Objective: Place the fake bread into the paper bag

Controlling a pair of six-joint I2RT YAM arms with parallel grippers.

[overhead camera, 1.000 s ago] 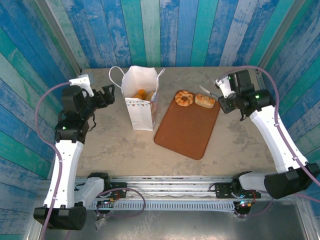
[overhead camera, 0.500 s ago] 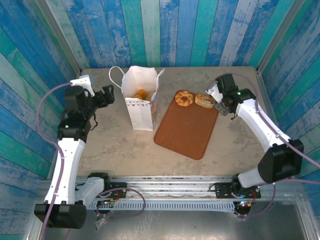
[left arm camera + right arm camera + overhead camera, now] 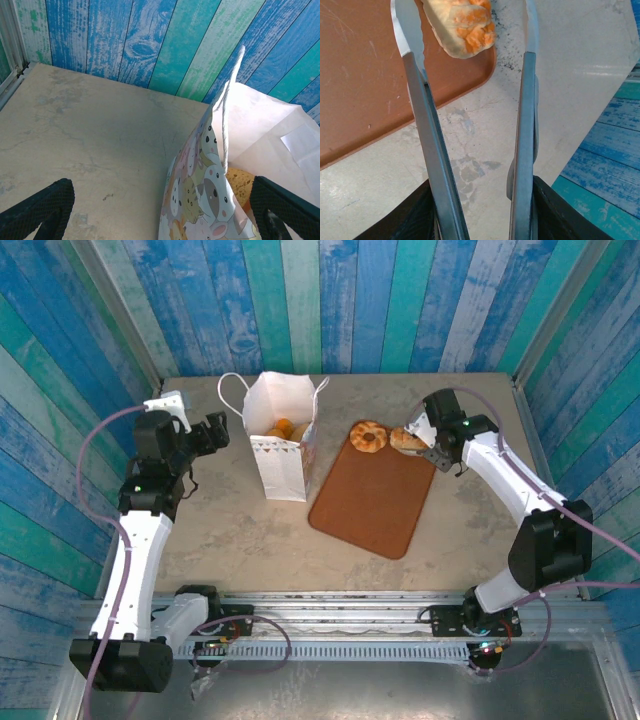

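Left arm rose from its base at the near-left corner, elbow up. The left gripper (image 3: 215, 430) hung just left of the paper bag (image 3: 280, 455), jaws spread wide with nothing between them and not touching the bag. On the left wrist cam, both fingers (image 3: 40, 210) sat low in frame, with the bag's cartoon-print side and one loop handle ahead.

Right arm reached from the near-right base up the right side, wrist turned in toward the tray (image 3: 370, 505). The right gripper (image 3: 432, 448) was clamped on metal tongs (image 3: 427, 150). The tong blades stood apart, tips either side of the roll (image 3: 462, 22), which lay against the left blade with a gap to the right one. Can't tell if it was pinched.

The roll sat at the tray's far right corner, the ring pastry (image 3: 368, 436) just left of it, and the rest of the tray was bare. The bag stood upright left of the tray, mouth open, golden bread pieces (image 3: 285, 428) inside. Nothing lay between roll and bag apart from the ring pastry.

Versus a second earlier: right wrist had swung in from beyond the tray's corner onto the roll. Left arm, bag and pastries hadn't moved.
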